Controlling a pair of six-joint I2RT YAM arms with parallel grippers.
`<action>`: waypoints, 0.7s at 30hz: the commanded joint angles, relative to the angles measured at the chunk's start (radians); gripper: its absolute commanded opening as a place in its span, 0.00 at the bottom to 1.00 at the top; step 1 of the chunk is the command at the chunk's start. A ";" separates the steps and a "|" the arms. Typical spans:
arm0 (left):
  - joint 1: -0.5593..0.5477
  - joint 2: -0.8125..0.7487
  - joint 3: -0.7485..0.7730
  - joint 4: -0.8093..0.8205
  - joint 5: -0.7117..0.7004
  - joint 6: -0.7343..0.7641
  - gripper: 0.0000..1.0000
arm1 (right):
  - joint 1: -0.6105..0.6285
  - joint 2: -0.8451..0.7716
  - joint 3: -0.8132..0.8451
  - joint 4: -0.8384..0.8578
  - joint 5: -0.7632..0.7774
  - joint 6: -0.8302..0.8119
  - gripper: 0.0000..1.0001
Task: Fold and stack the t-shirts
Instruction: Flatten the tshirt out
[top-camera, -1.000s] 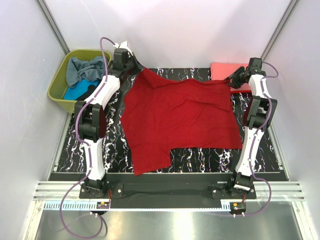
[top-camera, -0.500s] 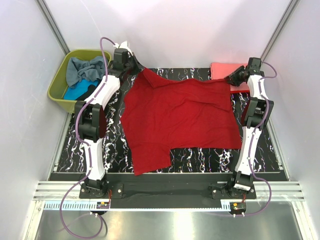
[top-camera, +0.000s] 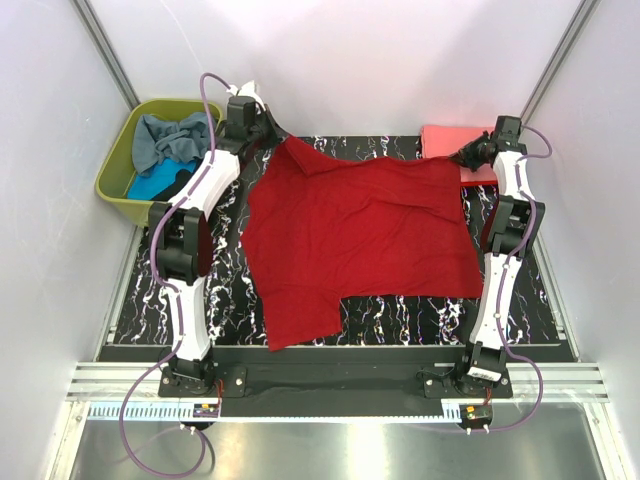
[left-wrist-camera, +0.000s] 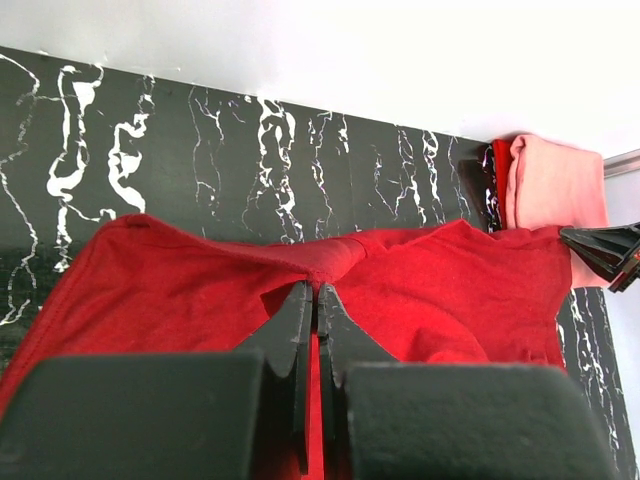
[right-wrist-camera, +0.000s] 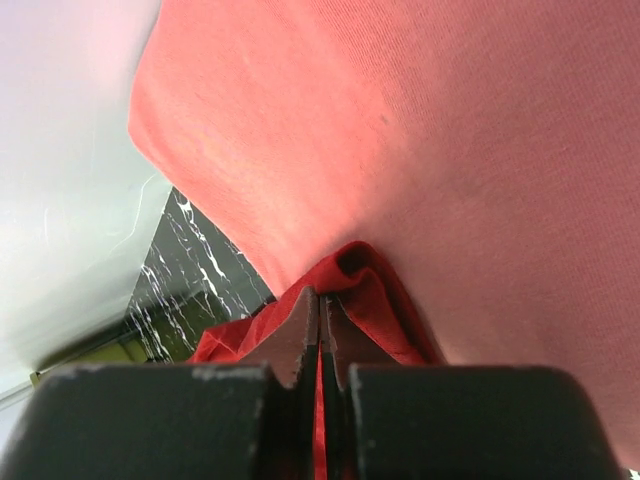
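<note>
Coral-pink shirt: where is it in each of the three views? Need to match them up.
Top external: the coral-pink shirt lies folded at the far right corner of the table.
Left wrist: the shirt is at the upper right, beyond the red cloth.
Right wrist: the shirt fills most of the frame, close up.
Shared landmark: the dark red shirt, whose far right corner meets the pink one in all three views.
</note>
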 joint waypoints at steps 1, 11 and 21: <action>0.001 -0.096 0.058 0.018 -0.034 0.032 0.00 | 0.000 -0.038 0.041 0.033 0.005 0.015 0.00; 0.007 -0.238 0.089 0.049 -0.078 0.036 0.00 | 0.000 -0.355 -0.204 0.080 0.109 0.011 0.00; 0.029 -0.484 0.143 0.066 -0.083 0.081 0.00 | 0.000 -0.759 -0.281 0.097 0.053 -0.038 0.00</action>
